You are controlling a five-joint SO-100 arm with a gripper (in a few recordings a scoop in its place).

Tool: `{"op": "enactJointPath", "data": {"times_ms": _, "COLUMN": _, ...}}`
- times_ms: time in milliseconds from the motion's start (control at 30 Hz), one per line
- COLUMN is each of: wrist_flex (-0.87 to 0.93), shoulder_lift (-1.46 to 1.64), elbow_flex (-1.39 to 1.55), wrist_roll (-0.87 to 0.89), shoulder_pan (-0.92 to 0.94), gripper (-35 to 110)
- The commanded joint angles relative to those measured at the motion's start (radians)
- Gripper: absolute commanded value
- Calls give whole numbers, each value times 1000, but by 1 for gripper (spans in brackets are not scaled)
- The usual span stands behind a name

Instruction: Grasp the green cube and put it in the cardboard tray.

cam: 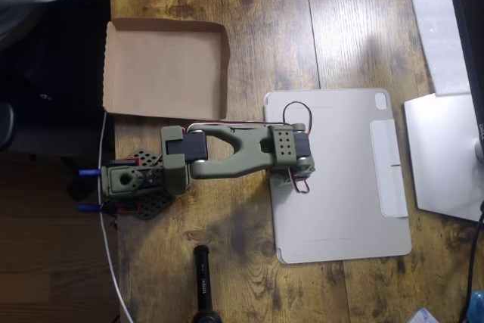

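olive arm (pixel 234 153) reaches over the grey tablet cover (pixel 340 179); its end effector's state i cannot tell. cardboard tray (pixel 125 66) looks light, stiff, shallow; easy to drop a cube into.

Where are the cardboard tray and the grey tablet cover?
cardboard tray (pixel 162 66): overhead view, bare brown floor of the tray.
grey tablet cover (pixel 340 187): overhead view, flat grey surface right of the arm.
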Motion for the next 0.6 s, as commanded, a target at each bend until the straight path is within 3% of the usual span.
{"op": "enactJointPath", "data": {"times_ms": 0, "wrist_flex": 92, "shoulder_lift": 103, "elbow_flex": 5, "wrist_roll": 12, "shoulder_pan": -92, "gripper": 4}}
{"op": "enactJointPath", "data": {"times_ms": 333, "wrist_flex": 417, "shoulder_lift": 365, "elbow_flex": -114, "wrist_roll": 167, "shoulder_pan": -584, "gripper": 4}}
{"op": "enactJointPath", "data": {"times_ms": 567, "wrist_flex": 459, "shoulder_lift": 365, "elbow_flex": -69, "wrist_roll": 112, "shoulder_pan": -882, "gripper": 4}}
